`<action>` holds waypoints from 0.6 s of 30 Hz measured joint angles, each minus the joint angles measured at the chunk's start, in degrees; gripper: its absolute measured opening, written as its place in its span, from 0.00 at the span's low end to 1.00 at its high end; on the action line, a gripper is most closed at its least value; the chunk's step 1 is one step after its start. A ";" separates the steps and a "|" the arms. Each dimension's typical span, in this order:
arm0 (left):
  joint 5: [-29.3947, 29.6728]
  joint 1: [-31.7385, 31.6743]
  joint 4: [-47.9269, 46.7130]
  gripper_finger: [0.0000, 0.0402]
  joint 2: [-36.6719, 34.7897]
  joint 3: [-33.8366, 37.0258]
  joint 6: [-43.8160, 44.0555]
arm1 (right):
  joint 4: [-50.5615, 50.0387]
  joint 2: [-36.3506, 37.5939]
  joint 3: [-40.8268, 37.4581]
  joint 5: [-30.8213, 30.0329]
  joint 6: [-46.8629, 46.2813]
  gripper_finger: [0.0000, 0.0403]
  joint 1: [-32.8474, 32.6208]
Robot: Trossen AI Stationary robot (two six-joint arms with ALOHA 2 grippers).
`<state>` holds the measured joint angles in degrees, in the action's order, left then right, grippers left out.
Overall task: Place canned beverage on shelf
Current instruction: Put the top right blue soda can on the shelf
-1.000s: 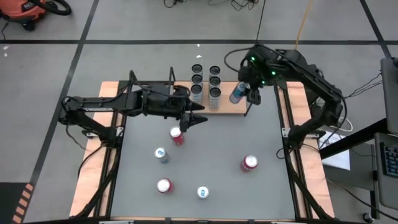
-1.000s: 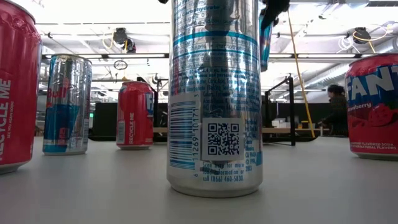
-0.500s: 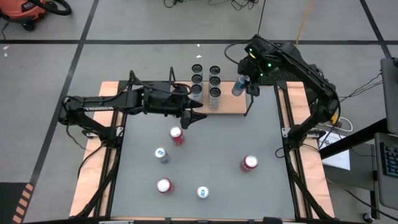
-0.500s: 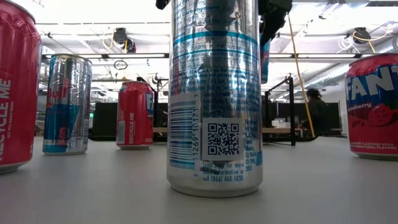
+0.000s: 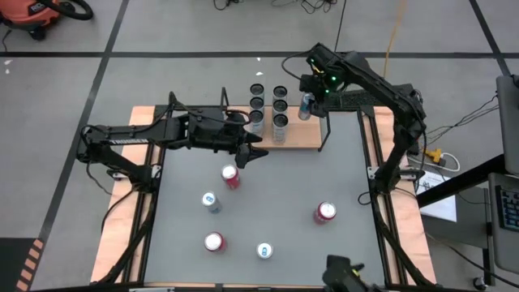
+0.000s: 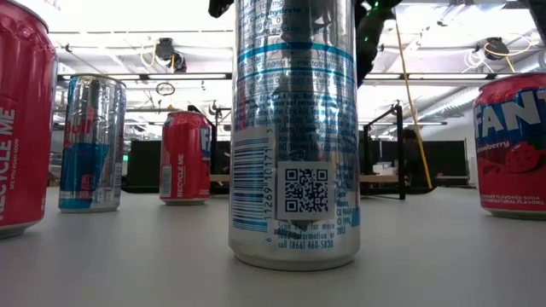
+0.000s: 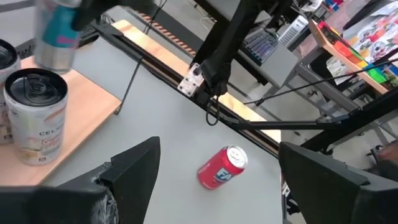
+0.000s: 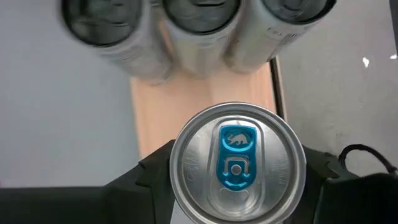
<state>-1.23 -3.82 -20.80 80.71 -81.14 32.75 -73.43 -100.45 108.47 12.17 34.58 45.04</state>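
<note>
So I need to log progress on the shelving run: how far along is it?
Done: six silver cans already stand in two rows on the light-wood shelf. In hand: the right gripper holds a silver can with a blue tab above the shelf's open end. Left: five cans stand on the grey table, among them a red can. The left gripper hovers open by the shelf's front edge.

My overhead feed: even, bright light, soft shadows under arms on desk [image 5: 349,178]. Low feed: ceiling lights [image 6: 273,77] blow out, near silver can [image 6: 294,128] sharp with glare streaks, room behind soft. Left wrist feed: held can [image 7: 59,34] motion-blurred. Right wrist feed: shelved cans [image 8: 199,25] blurred, can top [image 8: 236,165] crisp.
</note>
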 joint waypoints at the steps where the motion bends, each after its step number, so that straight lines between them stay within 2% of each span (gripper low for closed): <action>1: 0.02 0.10 0.01 0.82 0.00 0.00 0.00 | 0.84 -0.74 0.00 0.01 0.56 0.47 0.30; 14: 1.10 -0.43 0.07 0.82 0.00 0.00 -0.25 | 4.75 -7.35 -0.04 0.12 1.73 0.47 4.43; 18: 1.31 -1.10 0.07 0.82 0.00 0.00 -0.46 | 5.75 -8.27 -0.04 4.67 3.48 0.47 5.66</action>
<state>0.08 -4.92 -20.73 80.71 -81.14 32.30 -67.68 -108.73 108.42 16.85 38.05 50.69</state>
